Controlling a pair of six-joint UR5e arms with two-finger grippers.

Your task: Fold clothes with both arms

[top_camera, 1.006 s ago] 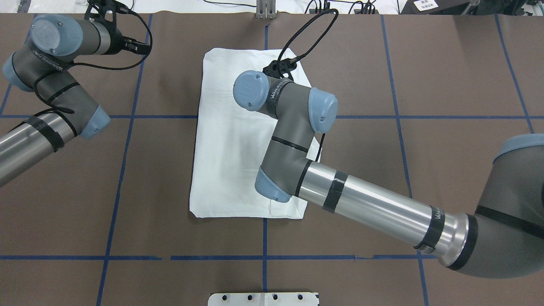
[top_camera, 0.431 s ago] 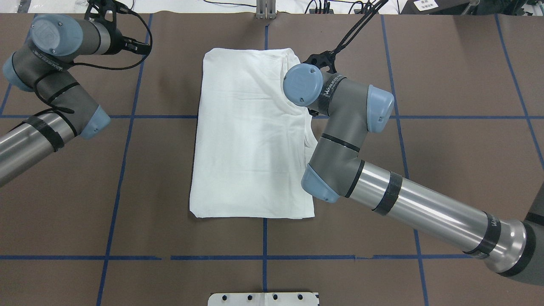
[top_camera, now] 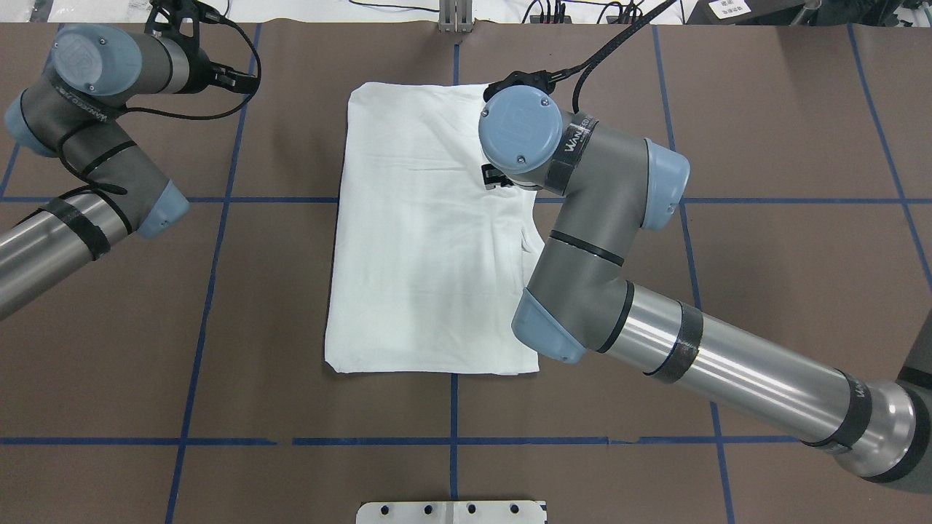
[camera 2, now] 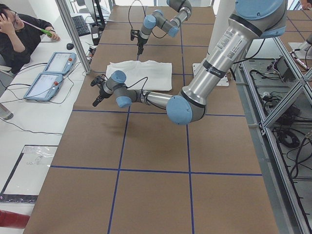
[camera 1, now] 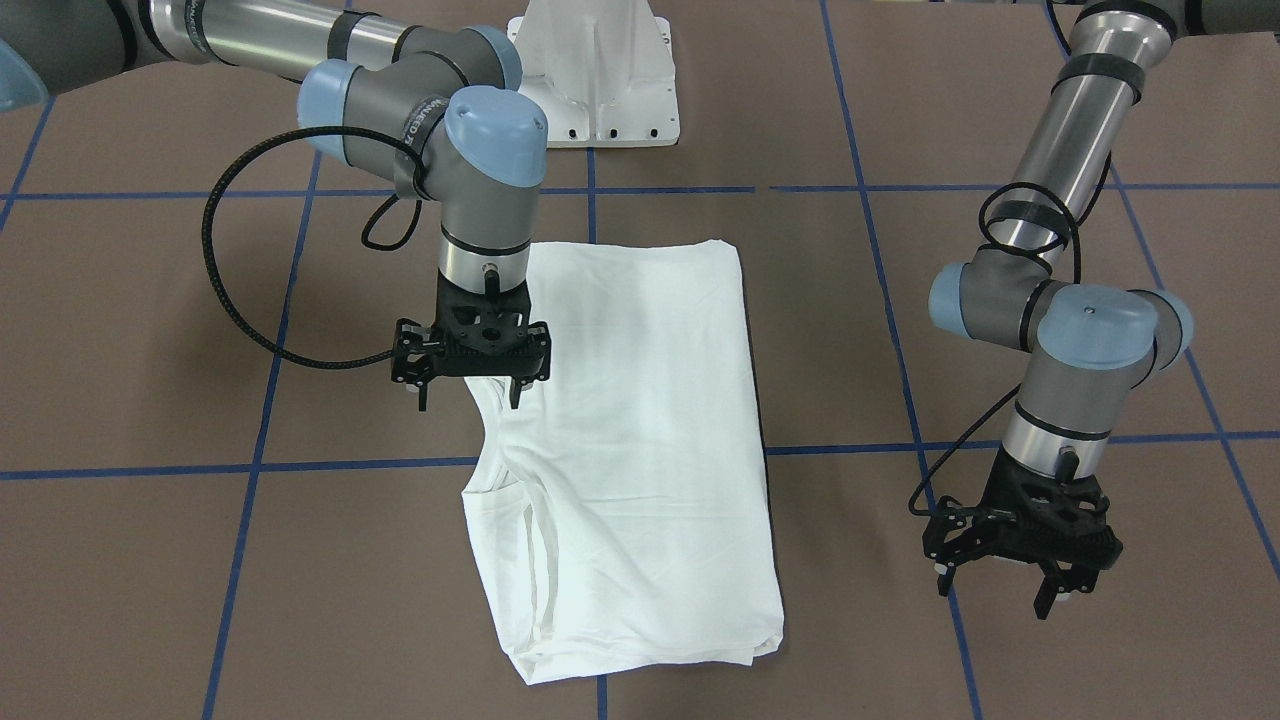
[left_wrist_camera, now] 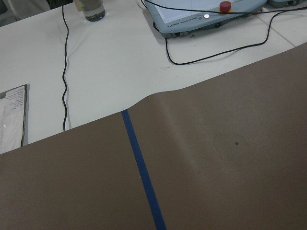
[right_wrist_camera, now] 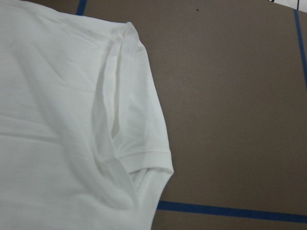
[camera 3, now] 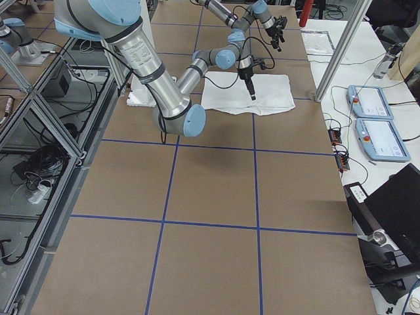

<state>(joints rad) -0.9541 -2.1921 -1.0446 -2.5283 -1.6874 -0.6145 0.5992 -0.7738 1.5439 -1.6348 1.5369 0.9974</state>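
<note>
The clothes are one white T-shirt (top_camera: 422, 233), folded into a long rectangle and lying flat in the middle of the brown table (top_camera: 764, 145). In the front view my right gripper (camera 1: 469, 402) hangs open just above the shirt (camera 1: 640, 420) at its folded sleeve edge, with nothing between its fingers. The right wrist view looks down on that sleeve fold and cuff (right_wrist_camera: 144, 158). My left gripper (camera 1: 995, 598) stands open and empty over bare table, well off the shirt's other side. From overhead, the right wrist hides its own gripper.
The white metal pedestal (camera 1: 595, 70) stands at the robot's side of the table. Blue tape lines (top_camera: 451, 440) cross the brown cover. Beyond the table's far edge is a white bench with teach pendants (camera 2: 48, 73) and cables, where a person (camera 2: 22, 36) sits.
My right arm has swung from over the shirt's middle to its right edge and risen a little. The shirt's right edge lies differently. The left arm has not moved.
</note>
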